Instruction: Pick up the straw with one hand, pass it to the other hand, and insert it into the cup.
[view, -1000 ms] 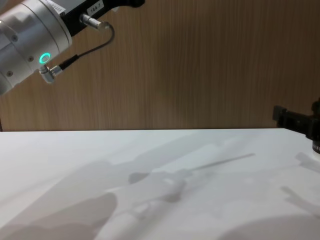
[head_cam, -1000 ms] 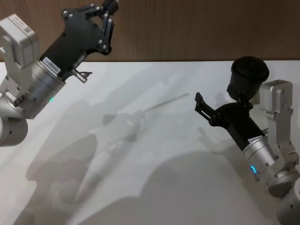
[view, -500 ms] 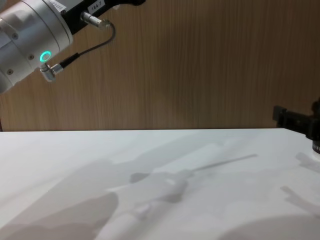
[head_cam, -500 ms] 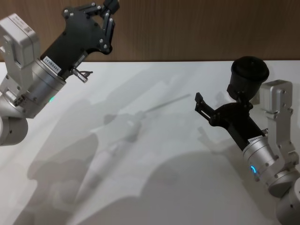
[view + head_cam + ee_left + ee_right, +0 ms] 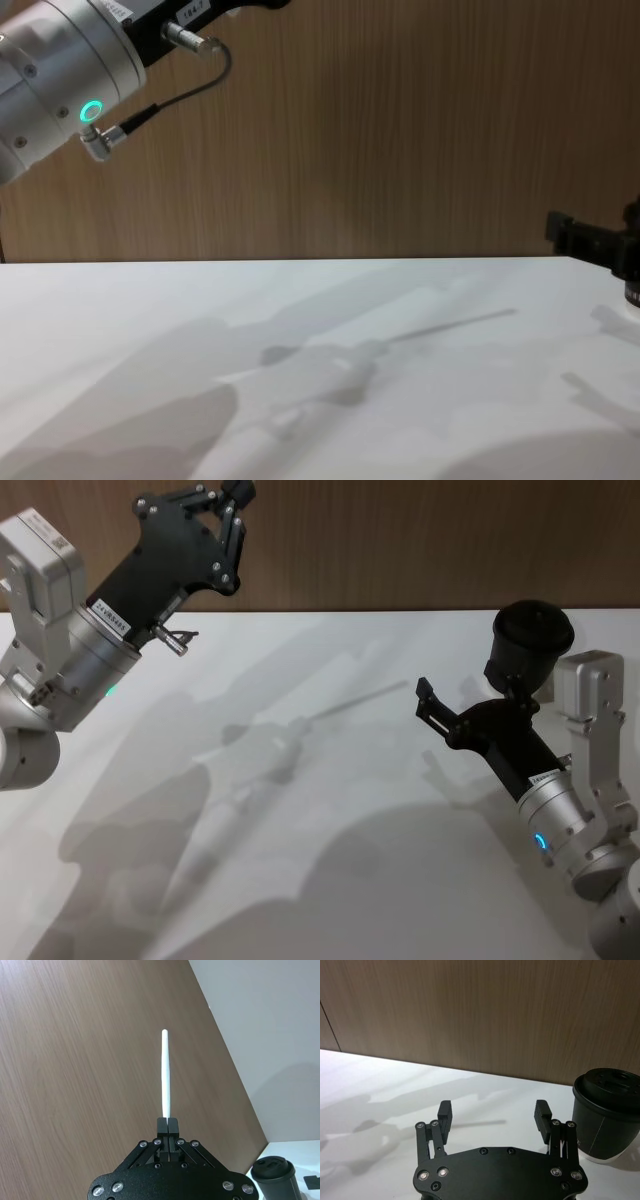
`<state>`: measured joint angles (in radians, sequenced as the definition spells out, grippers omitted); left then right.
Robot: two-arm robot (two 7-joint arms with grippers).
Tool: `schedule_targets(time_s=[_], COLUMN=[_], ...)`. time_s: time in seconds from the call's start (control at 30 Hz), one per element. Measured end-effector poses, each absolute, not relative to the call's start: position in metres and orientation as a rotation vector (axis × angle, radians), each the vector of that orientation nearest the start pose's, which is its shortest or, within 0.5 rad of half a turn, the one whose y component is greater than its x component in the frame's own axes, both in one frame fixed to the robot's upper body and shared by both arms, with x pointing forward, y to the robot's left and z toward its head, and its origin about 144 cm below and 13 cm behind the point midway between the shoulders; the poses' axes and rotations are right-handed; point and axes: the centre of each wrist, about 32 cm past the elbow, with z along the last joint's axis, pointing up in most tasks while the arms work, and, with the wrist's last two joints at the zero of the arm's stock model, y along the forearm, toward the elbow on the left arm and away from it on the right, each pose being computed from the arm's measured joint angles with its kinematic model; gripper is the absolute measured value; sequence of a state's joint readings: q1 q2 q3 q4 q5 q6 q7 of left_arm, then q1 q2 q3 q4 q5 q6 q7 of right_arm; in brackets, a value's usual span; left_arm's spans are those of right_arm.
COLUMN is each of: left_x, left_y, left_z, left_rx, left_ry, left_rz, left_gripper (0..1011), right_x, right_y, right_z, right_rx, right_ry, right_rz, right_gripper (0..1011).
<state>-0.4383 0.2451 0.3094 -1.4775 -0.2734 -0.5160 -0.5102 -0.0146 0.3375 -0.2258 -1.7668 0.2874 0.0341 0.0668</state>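
- Handover pending: left gripper (image 5: 168, 1125), above the tabletop's far-left corner, jaws clenched on the straw (image 5: 165, 1072).
- Right gripper (image 5: 428, 708), near the cup (image 5: 532, 630), jaws released; it likely must reach the straw.

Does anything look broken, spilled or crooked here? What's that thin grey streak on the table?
Nothing stands out. The straw is straight, pinched in the raised left gripper; the streak looks like its shadow. The cup stands upright beside the open right gripper, nothing spilled.
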Motion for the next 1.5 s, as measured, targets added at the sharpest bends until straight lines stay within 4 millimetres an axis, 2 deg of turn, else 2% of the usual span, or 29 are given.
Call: schedule_targets(time_s=[1.13, 1.5], left_x=[0.5556, 0.5556], left_y=[0.2109, 0.2109], left_z=[1.267, 1.267], left_rx=[-0.424, -0.424], left_ry=[-0.673, -0.673], left_rz=[0.725, 0.725], left_gripper=[8, 8], right_x=[0.4434, 0.4466], right_y=[-0.2375, -0.2414], right_z=[1.1889, 1.1944], right_rx=[0.026, 0.039], right_ry=[-0.075, -0.09], right_rz=[-1.231, -1.227], right_gripper=[1001, 1001])
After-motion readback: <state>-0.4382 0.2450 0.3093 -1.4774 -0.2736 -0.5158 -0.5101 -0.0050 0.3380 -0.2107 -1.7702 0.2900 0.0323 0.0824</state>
